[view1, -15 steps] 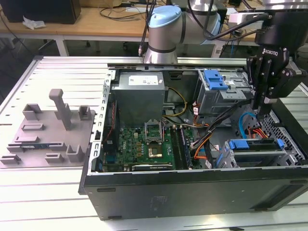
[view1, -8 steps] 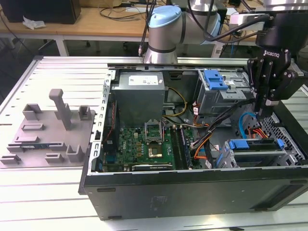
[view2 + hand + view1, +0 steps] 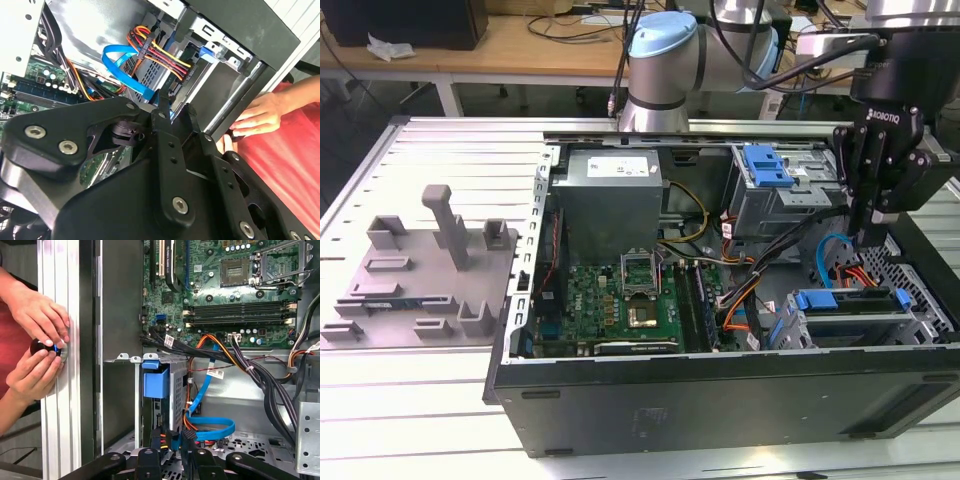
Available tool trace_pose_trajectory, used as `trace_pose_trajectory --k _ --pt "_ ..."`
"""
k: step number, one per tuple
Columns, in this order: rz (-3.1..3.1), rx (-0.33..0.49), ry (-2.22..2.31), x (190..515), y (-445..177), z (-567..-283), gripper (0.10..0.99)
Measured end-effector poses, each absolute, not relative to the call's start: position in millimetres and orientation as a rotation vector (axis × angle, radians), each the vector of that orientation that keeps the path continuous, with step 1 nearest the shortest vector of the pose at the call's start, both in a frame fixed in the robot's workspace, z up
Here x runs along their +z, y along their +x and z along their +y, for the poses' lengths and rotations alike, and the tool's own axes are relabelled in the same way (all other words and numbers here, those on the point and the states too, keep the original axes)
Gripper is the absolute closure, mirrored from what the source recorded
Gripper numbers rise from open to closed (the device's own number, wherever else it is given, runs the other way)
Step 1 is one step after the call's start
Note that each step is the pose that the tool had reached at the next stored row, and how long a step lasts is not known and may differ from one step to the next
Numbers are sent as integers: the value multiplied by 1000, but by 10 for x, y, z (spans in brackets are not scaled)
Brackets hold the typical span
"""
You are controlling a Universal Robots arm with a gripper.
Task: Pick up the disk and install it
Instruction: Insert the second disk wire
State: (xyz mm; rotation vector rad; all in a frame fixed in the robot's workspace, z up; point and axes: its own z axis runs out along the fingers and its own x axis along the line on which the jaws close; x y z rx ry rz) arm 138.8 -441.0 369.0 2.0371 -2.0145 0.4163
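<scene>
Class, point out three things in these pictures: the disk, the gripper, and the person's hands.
disk (image 3: 850, 312), exterior view, on its silver body below the blue handle.
gripper (image 3: 873, 236), exterior view, between its fingertips.
hands (image 3: 37, 315), first wrist view, on the back of the upper hand.

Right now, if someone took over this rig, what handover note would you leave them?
The tool hangs over the drive cage at the exterior view's right, with nothing seen in its grasp.
The disk sits in that cage, its blue handle facing the motherboard.
Done: the disk looks slotted in.
Left: full seating cannot be confirmed from here.
Note: a person's hands are on a dark knob at the table edge beside the case.
</scene>
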Motion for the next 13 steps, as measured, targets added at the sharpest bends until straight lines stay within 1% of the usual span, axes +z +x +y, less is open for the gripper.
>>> trace_pose_trajectory --k 6,7,9,10,13 --pt "-2015 417 2037 3676 1388 -4415 784" --pt "-2015 416 2037 3673 1388 -4415 800" --pt "-2014 416 2037 3669 1391 -4417 929" --pt "-2014 416 2037 3665 1394 -4419 980" --pt "-2014 417 2037 3647 1397 -4420 980"
